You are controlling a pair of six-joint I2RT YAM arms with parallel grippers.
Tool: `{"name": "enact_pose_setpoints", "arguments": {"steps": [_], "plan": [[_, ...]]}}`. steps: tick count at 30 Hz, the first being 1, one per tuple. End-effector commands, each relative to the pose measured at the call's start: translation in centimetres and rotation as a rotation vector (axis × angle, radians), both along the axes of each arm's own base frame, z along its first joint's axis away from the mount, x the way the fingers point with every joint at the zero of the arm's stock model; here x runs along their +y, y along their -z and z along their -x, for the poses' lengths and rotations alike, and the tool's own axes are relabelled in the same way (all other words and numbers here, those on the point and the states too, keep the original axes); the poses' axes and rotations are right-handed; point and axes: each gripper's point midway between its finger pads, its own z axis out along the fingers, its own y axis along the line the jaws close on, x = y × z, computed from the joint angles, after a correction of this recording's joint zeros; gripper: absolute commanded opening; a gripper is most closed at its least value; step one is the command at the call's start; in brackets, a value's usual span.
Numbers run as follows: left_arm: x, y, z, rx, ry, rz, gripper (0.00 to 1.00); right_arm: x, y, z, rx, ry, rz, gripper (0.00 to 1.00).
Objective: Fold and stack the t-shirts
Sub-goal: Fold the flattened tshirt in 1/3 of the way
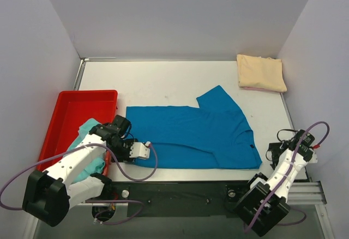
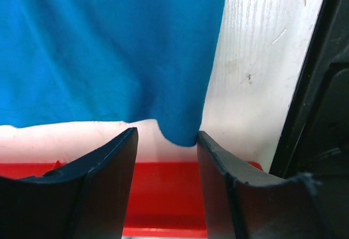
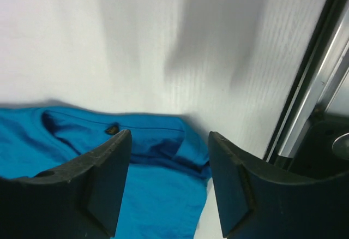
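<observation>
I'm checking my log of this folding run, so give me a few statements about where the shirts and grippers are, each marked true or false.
1. The blue t-shirt lies spread on the table. True.
2. The cream t-shirt sits in the red tray. False: it lies folded at the table's far right corner; the teal t-shirt is the one in the tray.
3. The left gripper is open at a corner of the blue t-shirt. True.
4. The right gripper is shut on the shirt's collar. False: its fingers stand apart and hold nothing.
</observation>
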Motion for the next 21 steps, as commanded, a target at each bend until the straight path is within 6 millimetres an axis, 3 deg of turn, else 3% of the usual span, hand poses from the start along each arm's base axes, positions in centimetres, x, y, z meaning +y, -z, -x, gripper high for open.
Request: {"name": "enact_pose_setpoints", "arguments": {"steps": [1, 3, 7, 10, 11, 12, 14, 16, 18, 21], "plan": [[-0.8, -2.7, -1.3, -0.020, 0.041, 0.025, 0.57, -2.1, -3.9, -2.0, -0.051, -0.065, 0.110, 0.55], [-1.6, -3.4, -3.5, -0.079, -0.023, 0.057, 0.57, -1.9, -6.0, -4.4, -0.135, -0.172, 0.152, 0.55], [-3.7, -4.6, -5.8, -0.053, -0.144, 0.191, 0.54, 1.0, -13.2, -10.0, -0.372, -0.495, 0.352, 0.59], [-3.8, -5.7, -5.2, 0.069, -0.156, 0.252, 0.52, 6.2, -16.7, -12.1, -0.471, -0.863, 0.481, 0.49], [-4.0, -6.6, -4.4, 0.117, -0.137, 0.281, 0.52, 7.7, -17.5, -12.5, -0.502, -0.949, 0.484, 0.40], [-3.7, -7.0, -4.4, 0.139, -0.153, 0.295, 0.52, 11.0, -17.2, -12.7, -0.534, -1.126, 0.441, 0.34], [-3.9, -7.9, -5.0, 0.126, -0.172, 0.326, 0.50, 16.8, -15.8, -12.1, -0.581, -1.397, 0.319, 0.09], [-4.4, -7.6, -6.2, 0.081, -0.212, 0.341, 0.43, 22.5, -13.9, -10.5, -0.613, -1.660, 0.197, 0.00], [-5.2, -5.7, -5.8, 0.103, -0.233, 0.346, 0.33, 26.9, -11.5, -8.2, -0.582, -1.898, 0.134, 0.00], [-5.6, -3.8, -6.0, 0.123, -0.288, 0.318, 0.26, 31.5, -8.5, -5.3, -0.511, -2.150, 0.053, 0.00]]}}
